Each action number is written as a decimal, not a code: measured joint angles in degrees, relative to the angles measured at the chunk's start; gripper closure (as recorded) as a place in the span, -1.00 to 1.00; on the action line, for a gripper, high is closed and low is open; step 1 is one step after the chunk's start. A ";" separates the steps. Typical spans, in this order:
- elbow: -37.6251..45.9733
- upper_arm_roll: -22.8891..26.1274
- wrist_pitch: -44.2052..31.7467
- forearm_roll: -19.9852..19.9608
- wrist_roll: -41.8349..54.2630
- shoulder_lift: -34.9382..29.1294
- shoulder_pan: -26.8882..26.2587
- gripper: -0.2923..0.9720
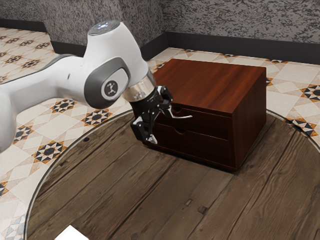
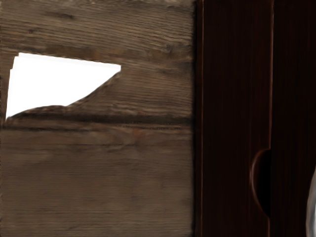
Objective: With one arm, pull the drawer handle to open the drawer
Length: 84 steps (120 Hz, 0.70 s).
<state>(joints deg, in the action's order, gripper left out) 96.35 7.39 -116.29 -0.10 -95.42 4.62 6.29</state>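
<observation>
Closest to us, a white flat piece (image 1: 70,233) pokes in at the near edge of the round plank table (image 1: 125,195), well apart from everything else. Further back on the same table sits the dark red wooden cabinet (image 1: 215,85), upright, with two drawers stacked in its front face. We see the upper drawer (image 1: 210,120) and lower drawer (image 1: 205,142) both looking flush with the cabinet front, so shut as far as we can tell. Their insides are hidden, so we cannot say what they hold. A silver drawer handle (image 1: 184,117) sticks out from the upper drawer, near its middle. The white arm (image 1: 60,87) comes in from the exterior view's left. The black gripper (image 1: 167,111) is right at that handle's end, touching or just beside it, we cannot tell which. We also cannot tell whether the gripper is spread or clamped on it. In the wrist view, table planks meet the dark cabinet front. A half-round cutout (image 2: 261,182) sits in the wood beside a drawer seam, and next to it is a pale grey sliver (image 2: 312,202), too little to identify. Patterned tile floor (image 1: 45,135) surrounds the table, with a grey wall (image 1: 225,17) behind.
</observation>
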 joint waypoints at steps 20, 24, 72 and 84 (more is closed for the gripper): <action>-1.56 -0.01 -0.23 0.00 0.30 1.76 0.85 -0.54; -2.04 -0.01 -0.26 0.00 0.39 2.29 0.73 -0.54; -4.61 -0.02 -0.47 -0.04 1.17 4.91 0.66 -0.35; -4.33 -0.07 -0.52 -0.41 1.23 4.96 0.70 -0.23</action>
<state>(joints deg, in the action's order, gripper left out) 92.02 7.32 -116.81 -0.51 -94.19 9.58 6.99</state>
